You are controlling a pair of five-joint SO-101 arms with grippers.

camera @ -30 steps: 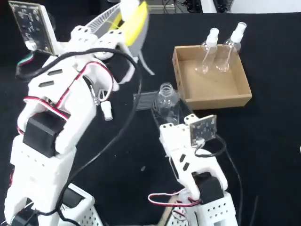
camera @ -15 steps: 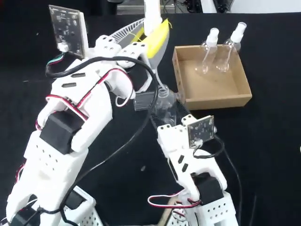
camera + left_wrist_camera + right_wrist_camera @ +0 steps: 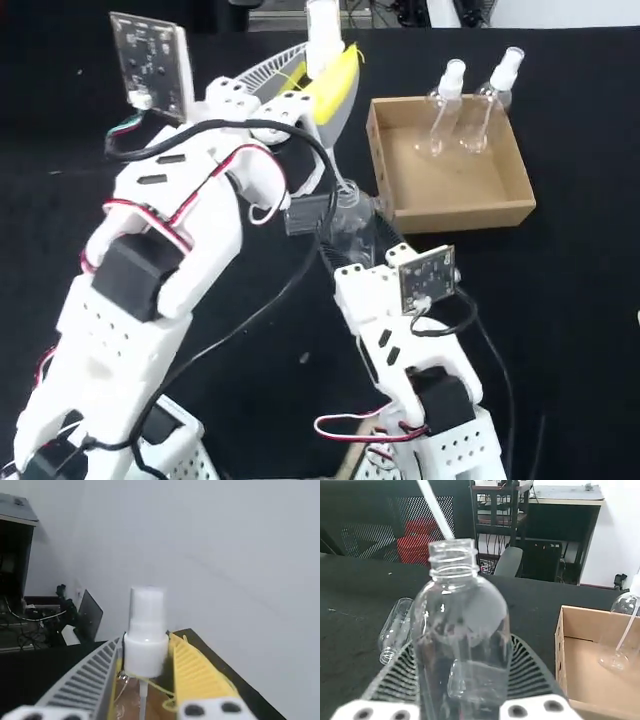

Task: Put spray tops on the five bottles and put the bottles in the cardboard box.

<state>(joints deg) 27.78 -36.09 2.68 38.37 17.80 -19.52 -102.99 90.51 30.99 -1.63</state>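
My left gripper (image 3: 322, 62) is shut on a white spray top (image 3: 322, 25), held high between its grey and yellow fingers (image 3: 192, 670). The spray top (image 3: 146, 630) stands upright, and its thin dip tube (image 3: 338, 165) slants down to the open neck of a clear bottle (image 3: 352, 215). That bottle (image 3: 460, 630) stands upright with my right gripper (image 3: 350, 240) shut on it, just left of the cardboard box (image 3: 505, 185). The tube (image 3: 434, 507) meets the bottle's mouth. Two bottles with spray tops (image 3: 447, 110) lean in the box's far side.
One uncapped clear bottle (image 3: 395, 630) lies on its side on the black table behind the held one. The box wall (image 3: 570, 630) is close on one side of my right gripper (image 3: 462, 682). The left arm's bulk covers the table's left half.
The left arm swung right with the spray top, bringing it over the held bottle; the tube now reaches the neck. The right arm stayed put.
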